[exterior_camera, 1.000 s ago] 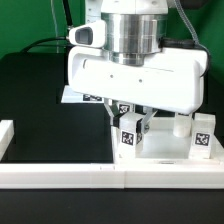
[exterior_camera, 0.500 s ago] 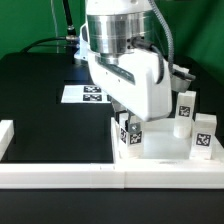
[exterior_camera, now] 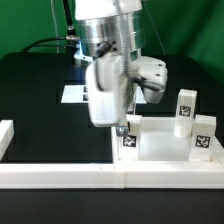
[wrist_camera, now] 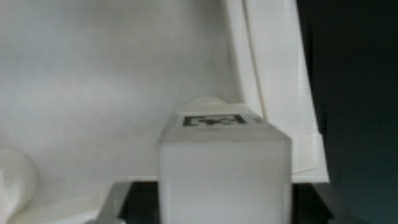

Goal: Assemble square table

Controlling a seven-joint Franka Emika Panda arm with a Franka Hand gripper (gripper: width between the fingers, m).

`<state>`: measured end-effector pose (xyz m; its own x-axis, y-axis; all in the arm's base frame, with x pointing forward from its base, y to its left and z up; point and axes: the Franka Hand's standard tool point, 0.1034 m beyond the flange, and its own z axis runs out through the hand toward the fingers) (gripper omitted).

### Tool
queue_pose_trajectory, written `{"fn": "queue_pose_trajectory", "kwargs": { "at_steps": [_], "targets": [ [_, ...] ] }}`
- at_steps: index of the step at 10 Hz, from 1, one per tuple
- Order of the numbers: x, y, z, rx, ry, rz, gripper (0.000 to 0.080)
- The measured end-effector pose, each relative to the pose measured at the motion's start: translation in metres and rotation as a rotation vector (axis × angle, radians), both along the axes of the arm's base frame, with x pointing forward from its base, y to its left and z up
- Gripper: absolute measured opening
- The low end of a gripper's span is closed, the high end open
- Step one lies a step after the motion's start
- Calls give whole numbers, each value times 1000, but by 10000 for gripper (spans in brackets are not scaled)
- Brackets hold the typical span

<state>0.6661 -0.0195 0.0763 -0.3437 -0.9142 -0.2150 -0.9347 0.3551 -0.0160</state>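
The white square table top lies at the exterior view's right, against the front border bar. My gripper stands edge-on over its near left corner, shut on a white tagged leg that stands upright there. In the wrist view the leg fills the middle, with a dark finger pad on each side, and the pale table top lies behind it. Two more tagged legs stand upright on the top's right side.
A long white border bar runs along the front, and a short one stands at the exterior view's left. The marker board lies on the black table behind my arm. Cables hang at the back.
My hand has turned about its vertical axis from broadside to edge-on, with the leg between the fingers. It stays over the same corner of the table top.
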Motion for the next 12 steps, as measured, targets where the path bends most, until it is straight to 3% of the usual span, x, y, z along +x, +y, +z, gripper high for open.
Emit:
{"fn": "queue_pose_trajectory", "kwargs": {
  "at_steps": [1,5,6,7,8,9,11,12],
  "targets": [
    [1,1,0,30,0,-64,291],
    [0,1,1,17,20,-150,294],
    [-1,2,0,17,22,-150,387],
    [-1,2,0,17,22,-150,387],
    [0,5,1,17,18,-150,560],
    [-3,15,7,17,9,-138,631],
    [-10,8,34,29,-26,-104,644],
    [-15,5,54,39,-46,-96,649]
  ]
}}
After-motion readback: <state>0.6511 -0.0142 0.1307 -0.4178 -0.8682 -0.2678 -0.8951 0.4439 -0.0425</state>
